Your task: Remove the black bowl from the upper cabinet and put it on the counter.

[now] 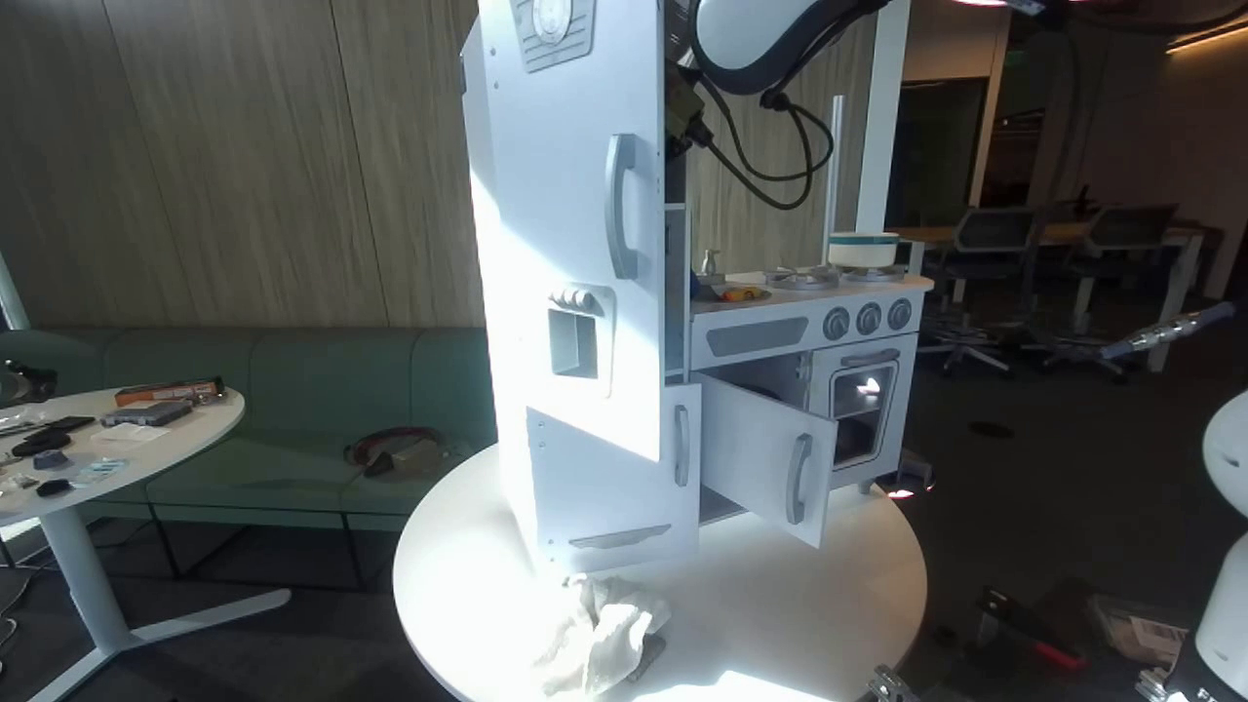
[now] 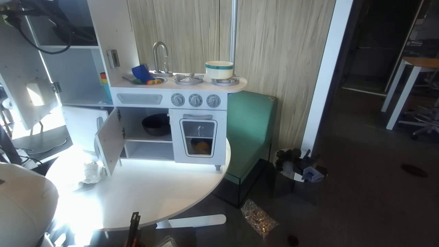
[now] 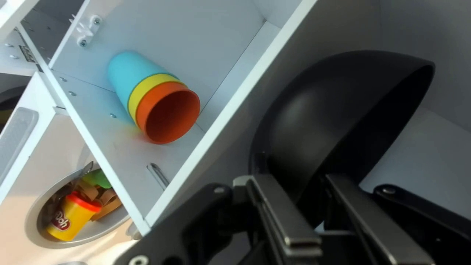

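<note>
Fingers (image 3: 282, 211) of your hand (image 3: 293, 170) stood apart at the near wall of the black bowl (image 3: 331, 106), one across its outside and one over its mouth; you could not tell from the wrist view whether either touched it. That bowl sat upright inside the upper cabinet (image 3: 430, 158), and beneath the cabinet's shelf (image 3: 254, 81) stood a stack of light blue, yellow and orange cups (image 3: 151, 95). Your arm (image 1: 756, 34) hung behind the open white door (image 1: 565, 195) in an exterior view. Lower down was the counter (image 2: 192, 88): its sink (image 3: 31, 224) held a red-lidded yellow tub (image 3: 73, 217), and a cream pot (image 2: 219, 72) with a teal band rested on a burner (image 2: 225, 82). Under the grille panel left of the knobs (image 2: 195, 100), a cupboard door (image 2: 111, 142) hung open, with another dark bowl (image 2: 156, 125) inside. Beneath it all, the round white surface (image 2: 154, 195) carried a crumpled white cloth or bag (image 1: 604, 634).
</note>
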